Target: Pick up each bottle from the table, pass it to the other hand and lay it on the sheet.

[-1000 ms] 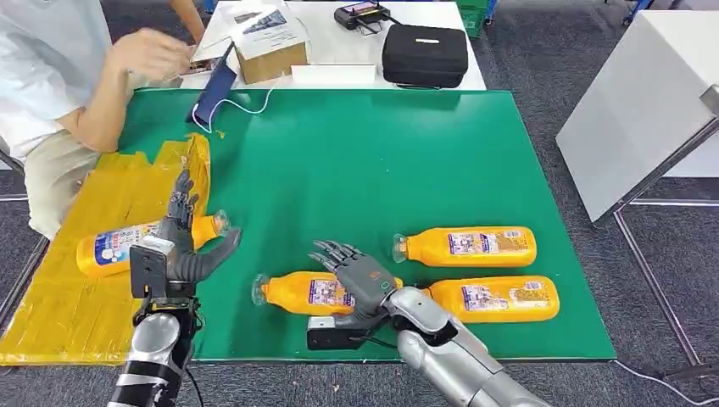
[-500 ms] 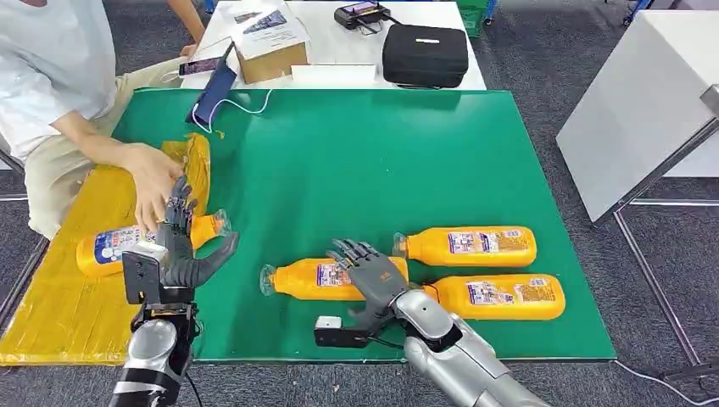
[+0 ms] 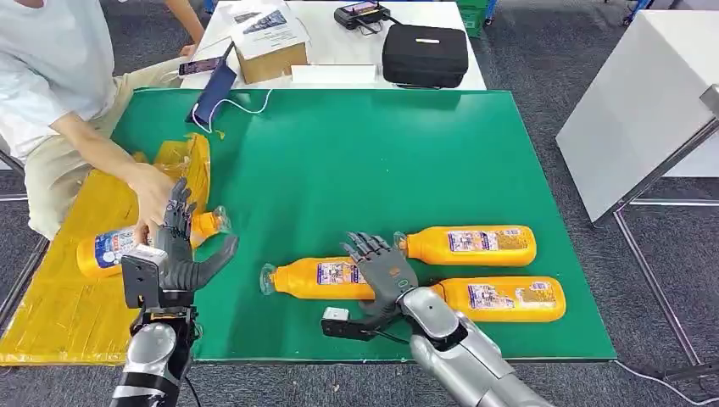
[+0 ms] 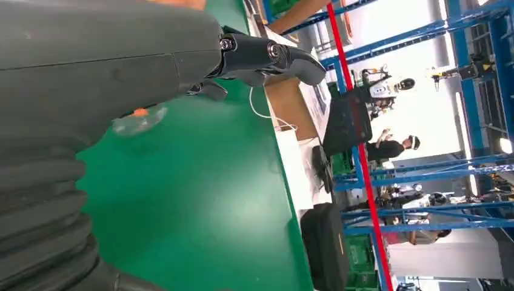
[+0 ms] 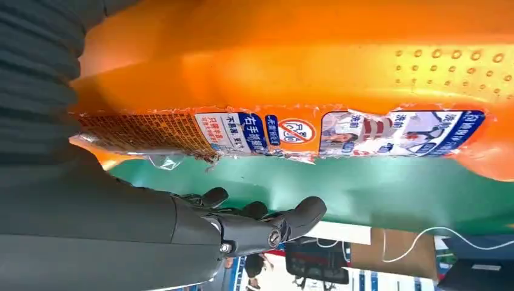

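One bottle (image 3: 127, 244) lies on the yellow sheet (image 3: 76, 305). Three bottles (image 3: 475, 244) remain on the counter (image 3: 356, 161). My right hand (image 3: 383, 270) hovers released over the nearest bottle (image 3: 318, 278); my left hand (image 3: 174, 254) is released, empty.

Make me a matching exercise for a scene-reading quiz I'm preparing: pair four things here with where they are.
Things:
1. black case
2. cardboard box
3. bottle under the person's hand
4. right hand

Places:
A. on the yellow sheet
B. over a bottle on the green mat
C. white table, right part
D. white table, left part

Pairs: 1-C, 2-D, 3-A, 4-B
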`<state>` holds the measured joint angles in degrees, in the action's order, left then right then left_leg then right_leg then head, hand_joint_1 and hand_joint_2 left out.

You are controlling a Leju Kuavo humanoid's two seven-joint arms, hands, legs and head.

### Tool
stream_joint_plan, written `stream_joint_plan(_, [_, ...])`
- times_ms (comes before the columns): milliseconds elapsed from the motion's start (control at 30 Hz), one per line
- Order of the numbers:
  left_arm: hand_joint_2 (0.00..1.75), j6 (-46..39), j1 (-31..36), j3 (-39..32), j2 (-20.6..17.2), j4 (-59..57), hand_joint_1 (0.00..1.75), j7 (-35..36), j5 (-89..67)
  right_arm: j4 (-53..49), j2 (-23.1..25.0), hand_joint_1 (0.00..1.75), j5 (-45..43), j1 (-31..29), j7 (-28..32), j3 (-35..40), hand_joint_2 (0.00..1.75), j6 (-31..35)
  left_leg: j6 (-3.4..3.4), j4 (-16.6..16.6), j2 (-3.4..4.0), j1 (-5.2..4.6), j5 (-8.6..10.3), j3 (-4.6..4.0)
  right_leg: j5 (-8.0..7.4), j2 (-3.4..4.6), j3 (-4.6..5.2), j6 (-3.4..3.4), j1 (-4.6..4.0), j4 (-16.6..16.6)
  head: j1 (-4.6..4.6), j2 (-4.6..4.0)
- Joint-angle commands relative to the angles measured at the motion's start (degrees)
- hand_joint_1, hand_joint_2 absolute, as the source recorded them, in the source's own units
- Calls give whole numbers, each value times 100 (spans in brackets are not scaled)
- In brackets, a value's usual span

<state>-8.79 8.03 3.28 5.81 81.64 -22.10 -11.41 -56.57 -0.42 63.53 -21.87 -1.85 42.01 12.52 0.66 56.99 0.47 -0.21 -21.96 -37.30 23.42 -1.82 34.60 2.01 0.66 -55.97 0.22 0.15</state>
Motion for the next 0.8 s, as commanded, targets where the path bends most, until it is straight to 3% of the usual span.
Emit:
stream_joint_plan(33, [175, 2, 83, -45, 62, -128, 0, 50, 9, 534, -12, 0, 423, -186, -290, -111, 175, -47, -5, -2, -6, 4, -12, 30, 11, 9, -34, -5, -1, 6, 0, 0])
stream_joint_plan(100, [175, 3, 92, -41, 68, -149, 0, 51, 9, 659, -2, 0, 445, -225, -304, -106, 175, -110, -5, -2, -6, 5, -13, 34, 12, 10, -38, -5, -2, 6, 0, 0])
stream_joint_plan(133, [175, 5, 106, -37, 69, -165, 0, 53, 10, 723, 1, 9, 443, -246, -302, -104, 175, -133, -4, -3, -5, 3, -7, 21, 7, 7, -24, -4, -1, 6, 0, 0])
stream_joint_plan(167, [175, 5, 115, -33, 69, -177, 0, 53, 10, 781, 7, 129, 444, -267, -301, -96, 175, -157, -6, -1, -5, 5, -16, 38, 15, 12, -44, -6, -2, 7, 0, 0])
stream_joint_plan(233, [175, 11, 165, -5, 62, -240, 0, 55, 11, 1022, 2, 173, 293, -362, -93, -72, 175, -345, -6, 0, -5, 6, -17, 41, 15, 13, -46, -6, -2, 6, 0, 0])
stream_joint_plan(367, [175, 39, 310, 65, 48, -452, 0, 51, 74, 1487, -77, 175, -101, -614, 304, -29, 175, -630, -3, -5, -9, 1, -2, 19, 4, 1, -23, -3, 0, 7, 0, 0])
stream_joint_plan(800, [175, 9, 418, 178, 32, -555, 0, -26, 171, 2028, -39, 175, -270, -858, 453, 247, 175, -564, -2, -5, -12, 3, -1, 47, 4, -3, -49, -3, 0, 10, 0, 0])
